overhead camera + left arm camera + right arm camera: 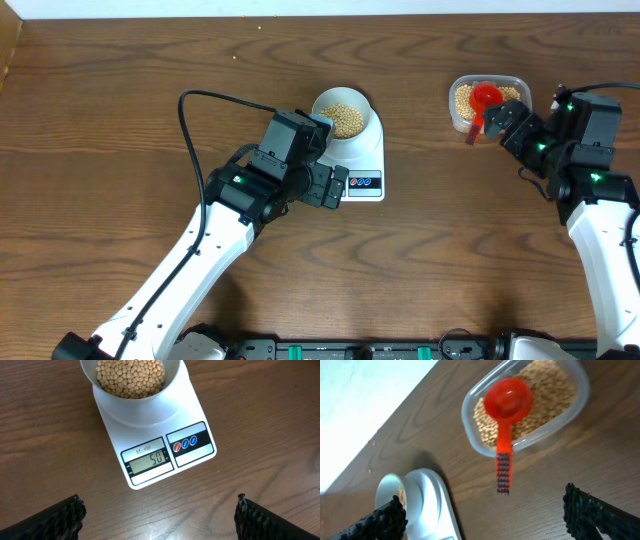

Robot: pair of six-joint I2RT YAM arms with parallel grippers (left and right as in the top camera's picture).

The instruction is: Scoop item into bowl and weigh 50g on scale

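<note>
The pale bowl stands on the white scale, filled with tan beans. From the left wrist the beans fill the bowl, and the scale has a display that reads 50. My left gripper hovers open above the left edge of the scale, with nothing between its fingers. Over at the right my right gripper is open and holds nothing. A red scoop lies in front of it in the clear tub, its handle over the rim.
The clear plastic tub at the back right holds more beans. In the right wrist view the bowl sits at the lower left. A black cable loops over the table behind the left arm. The table's far edge is close behind the tub.
</note>
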